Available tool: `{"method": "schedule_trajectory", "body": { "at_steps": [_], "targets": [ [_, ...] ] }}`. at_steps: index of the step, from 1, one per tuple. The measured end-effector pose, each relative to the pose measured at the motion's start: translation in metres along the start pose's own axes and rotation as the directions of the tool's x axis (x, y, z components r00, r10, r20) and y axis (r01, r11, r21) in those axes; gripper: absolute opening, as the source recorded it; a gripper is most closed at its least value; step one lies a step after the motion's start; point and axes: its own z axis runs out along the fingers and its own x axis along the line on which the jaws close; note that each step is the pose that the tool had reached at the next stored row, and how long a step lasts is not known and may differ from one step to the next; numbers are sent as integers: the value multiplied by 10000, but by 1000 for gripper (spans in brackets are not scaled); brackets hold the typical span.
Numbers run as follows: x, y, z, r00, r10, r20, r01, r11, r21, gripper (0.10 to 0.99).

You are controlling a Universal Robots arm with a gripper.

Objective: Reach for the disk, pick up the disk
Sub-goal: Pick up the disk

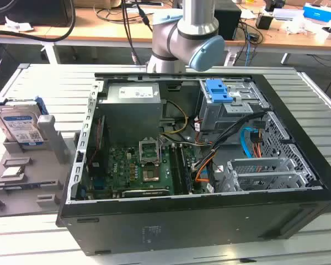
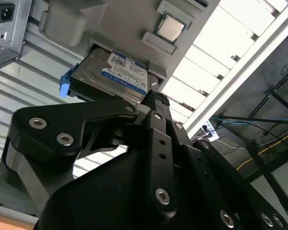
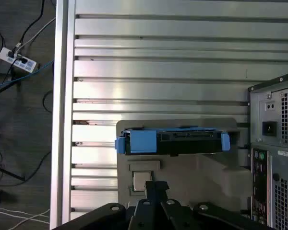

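Note:
The disk (image 1: 22,126) is a silver hard drive with a blue-and-white label and blue side rails. It stands tilted in a grey holder (image 1: 47,165) at the exterior view's left, beside the computer case. In the second wrist view the disk (image 2: 120,74) shows its label, and in the first wrist view the disk (image 3: 173,141) is edge-on. My gripper (image 3: 156,186) is shut and holds nothing. It hangs apart from the disk, with the disk just past its tip (image 2: 153,97). The arm (image 1: 187,38) rises behind the case.
An open computer case (image 1: 298,221) takes up the middle of the slatted metal table (image 1: 38,83), with a blue latch piece (image 1: 218,91) inside. A small grey chip (image 3: 141,179) lies on the holder near the disk. The table's edge rail (image 3: 62,96) borders a floor with cables.

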Motion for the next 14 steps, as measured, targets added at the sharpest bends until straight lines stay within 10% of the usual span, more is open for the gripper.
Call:
{"method": "schedule_trajectory", "body": {
  "at_steps": [14],
  "targets": [
    [0, 2, 0, 9925, -1224, -47, 1224, 9925, -2, 106]
  ]
}}
